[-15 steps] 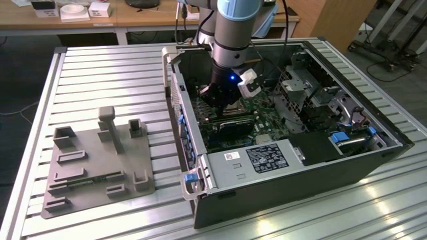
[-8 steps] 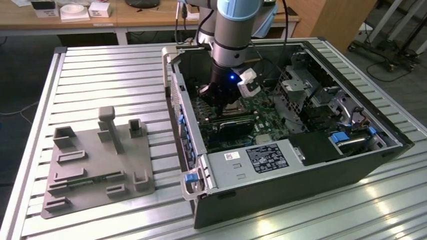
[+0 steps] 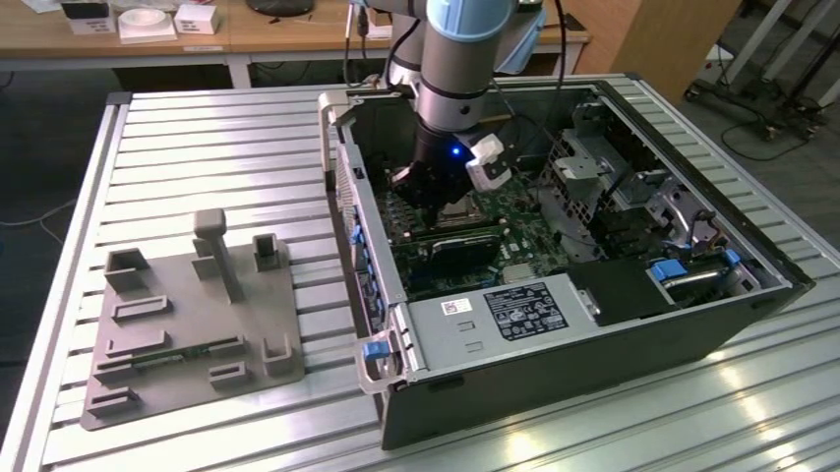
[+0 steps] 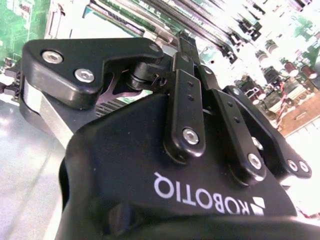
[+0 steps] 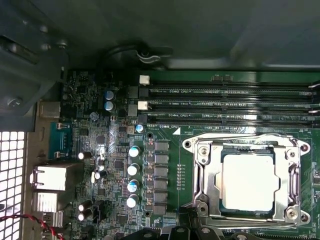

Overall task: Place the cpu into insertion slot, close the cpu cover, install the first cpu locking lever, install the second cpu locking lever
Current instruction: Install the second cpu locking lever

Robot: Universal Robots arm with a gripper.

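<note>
The chip sat flat in the socket on the green board, with the metal cover frame lying closed around it, and the memory slots ran alongside. The gripper hung just above this area inside the computer case; its jaws were shut. Pressing a lever home likely called for a slow, square descent, avoiding the chip's top.

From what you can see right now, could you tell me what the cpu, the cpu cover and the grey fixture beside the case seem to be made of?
The cpu: pale, matte metal top, likely plated. The cpu cover: bright, shiny sheet metal, catching glare. The grey fixture: dull, uniform grey, probably moulded or printed plastic.
</note>
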